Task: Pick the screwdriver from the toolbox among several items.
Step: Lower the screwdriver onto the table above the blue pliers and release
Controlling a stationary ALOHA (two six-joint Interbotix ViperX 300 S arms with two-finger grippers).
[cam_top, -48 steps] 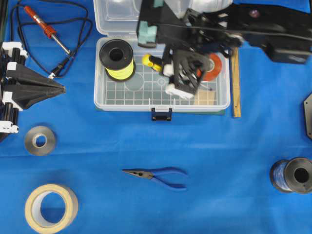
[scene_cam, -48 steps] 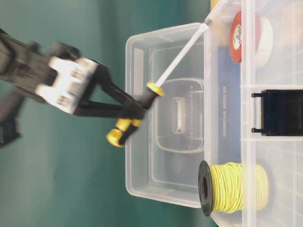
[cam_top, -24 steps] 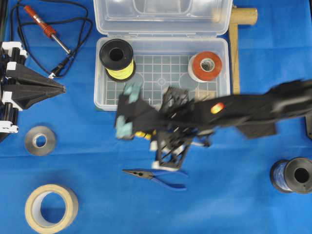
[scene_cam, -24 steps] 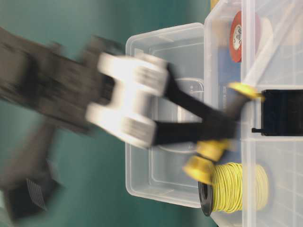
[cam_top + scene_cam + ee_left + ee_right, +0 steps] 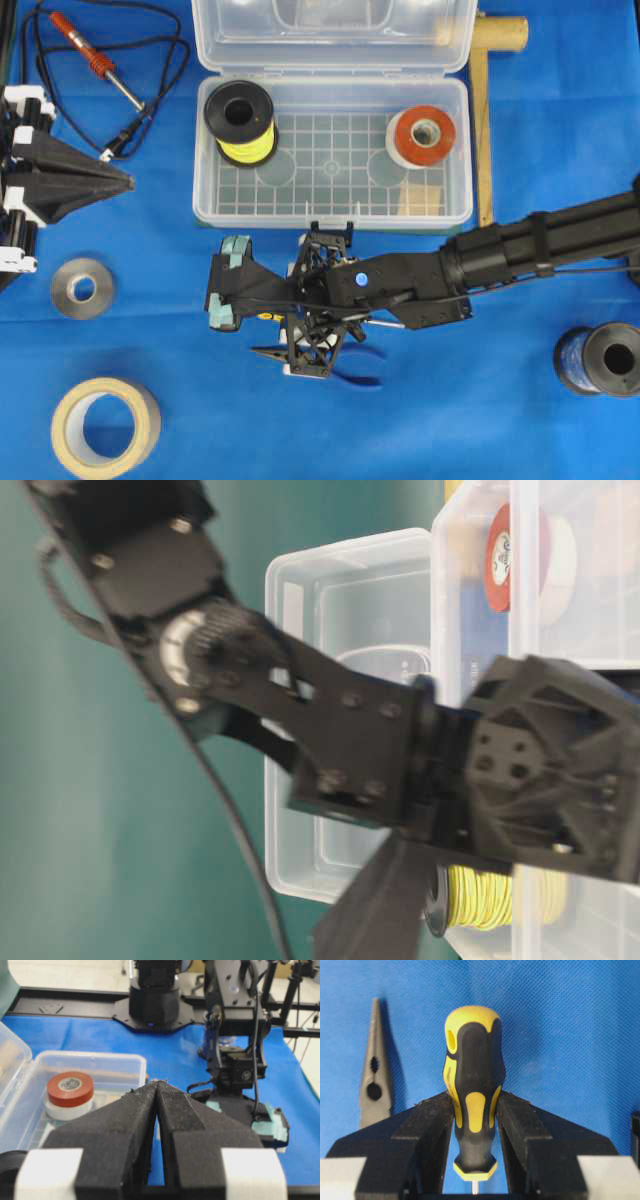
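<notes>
- Right wrist view shows the right gripper (image 5: 475, 1125) close up, with its black fingers (image 5: 432, 1130) squeezing the screwdriver (image 5: 472, 1090) from both sides.
- They press on the yellow and black handle, and its round end points away from the camera.
- A tiny bit of the silver shaft peeks out at the bottom edge.
- Under the screwdriver is the blue tabletop (image 5: 560, 1035).
- The grey nose of the pliers (image 5: 374, 1070) lies on the blue cloth to the left, apart from the screwdriver.
- From overhead, the right gripper (image 5: 312, 345) is low over the tabletop (image 5: 450, 420), in front of the toolbox (image 5: 332, 210) and outside it.
- Most of the screwdriver hides under the arm there, so only a bit of yellow (image 5: 266, 316) and the end of the silver shaft show.
- The blue-handled pliers (image 5: 345, 372) lie partly under that gripper.
- Inside the toolbox sit a spool of yellow wire (image 5: 240, 122) on the left and a roll of red tape (image 5: 421, 135) on the right.
- The clear lid is open behind them.
- The left gripper (image 5: 128, 182) is far off at the left edge, with its fingers (image 5: 125, 1125) pressed together on nothing.
- A red soldering iron (image 5: 92, 55) with a black cord lies at the back left.
- Two rolls of tape (image 5: 105, 425) (image 5: 82, 288) lie at the front left.
</notes>
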